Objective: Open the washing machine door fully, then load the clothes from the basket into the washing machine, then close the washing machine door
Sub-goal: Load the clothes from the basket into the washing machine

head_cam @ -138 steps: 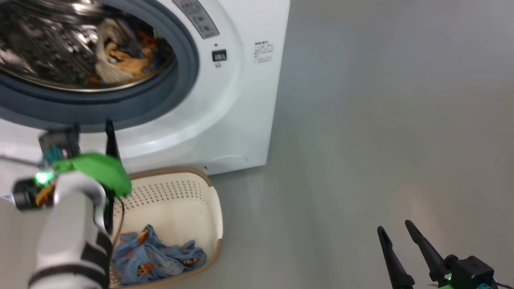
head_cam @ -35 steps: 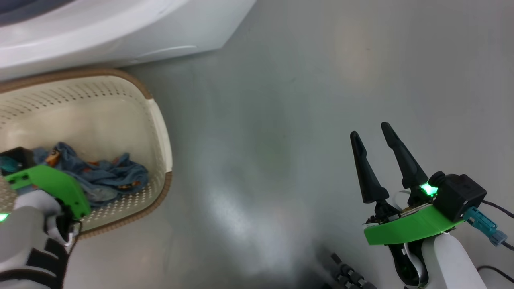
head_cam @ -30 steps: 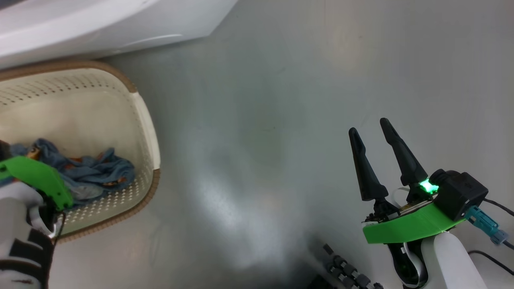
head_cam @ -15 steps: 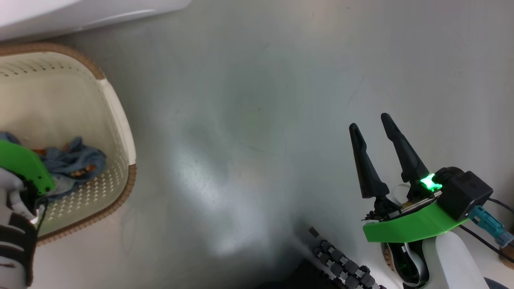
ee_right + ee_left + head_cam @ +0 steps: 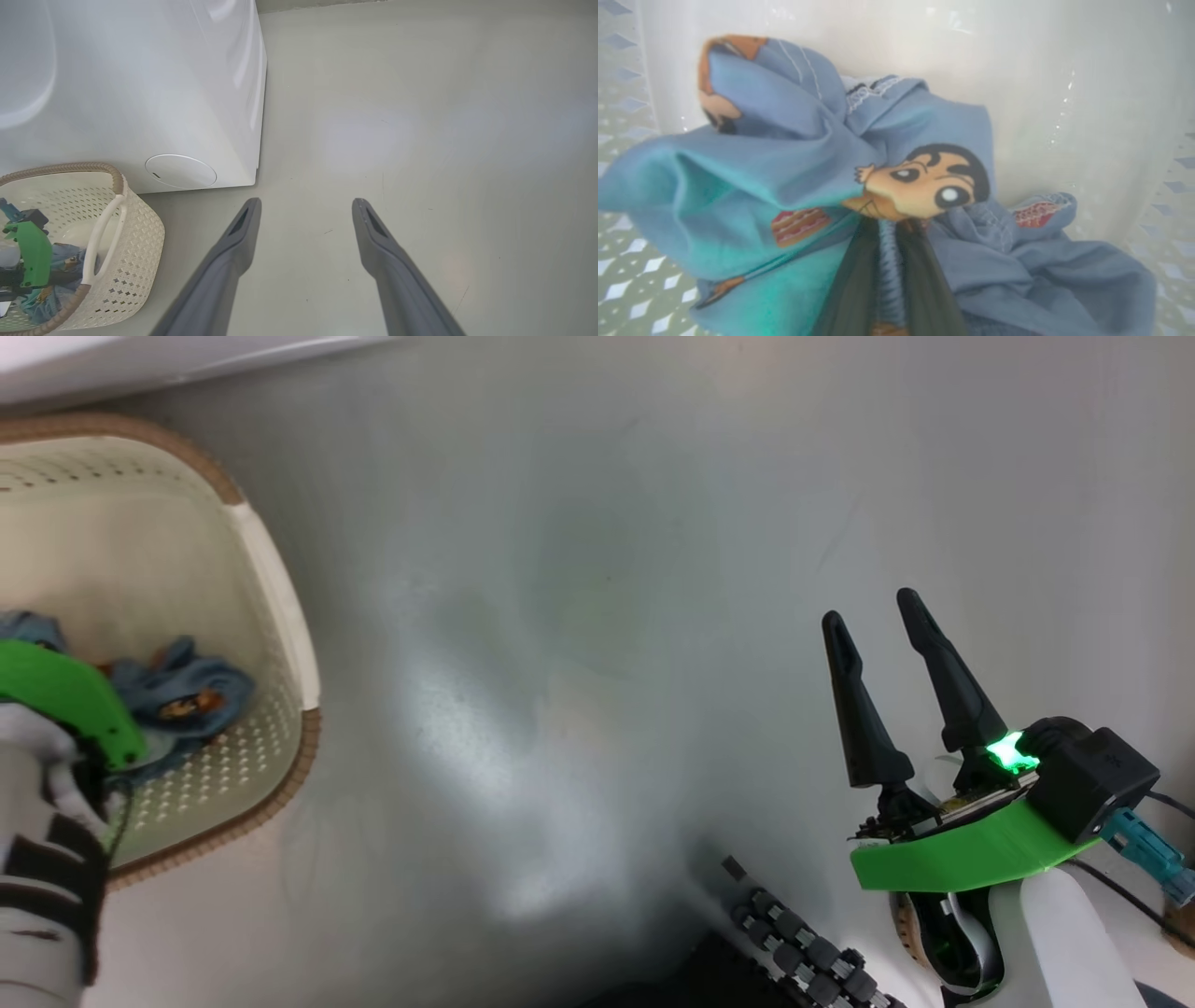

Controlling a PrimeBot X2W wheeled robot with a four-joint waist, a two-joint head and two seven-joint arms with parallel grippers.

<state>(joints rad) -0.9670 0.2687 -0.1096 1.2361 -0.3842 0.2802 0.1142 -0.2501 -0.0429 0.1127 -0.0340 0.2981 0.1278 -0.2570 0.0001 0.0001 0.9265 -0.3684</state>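
Looking down the left wrist view, I see the clothes [image 5: 784, 163] as one crumpled light-blue bundle with white stitching along a hem, orange-brown patches and a printed cartoon head with black hair and round eyes near the centre. The left gripper [image 5: 892, 228] comes up from 6 o'clock with its two dark fingers drawn close together, clamped on a narrow fold of the blue cloth just under that print. The bundle lies in the basket [image 5: 1064, 70], against its smooth cream wall at 12 o'clock, with perforated sides at 3 and 9 o'clock.

In the head view the basket [image 5: 280, 569] sits at 9 o'clock, brown rim and white handle toward me, and the clothes [image 5: 201, 686] show past the left arm's green bracket [image 5: 65, 695]. The washer [image 5: 140, 359] is a white strip at 11 o'clock, just beyond the basket. The right gripper [image 5: 869, 607] hangs at 4 o'clock over bare grey floor [image 5: 607, 569], fingers apart and holding nothing, well away from the basket. A row of dark rollers [image 5: 794, 943] lies at 6 o'clock.

From the right wrist, the washer [image 5: 140, 70] fills 10 to 12 o'clock, with a round flap [image 5: 181, 171] low on its front, just beside the basket [image 5: 140, 242] at 8 o'clock. The right gripper [image 5: 306, 201] stands spread over the floor [image 5: 420, 93].
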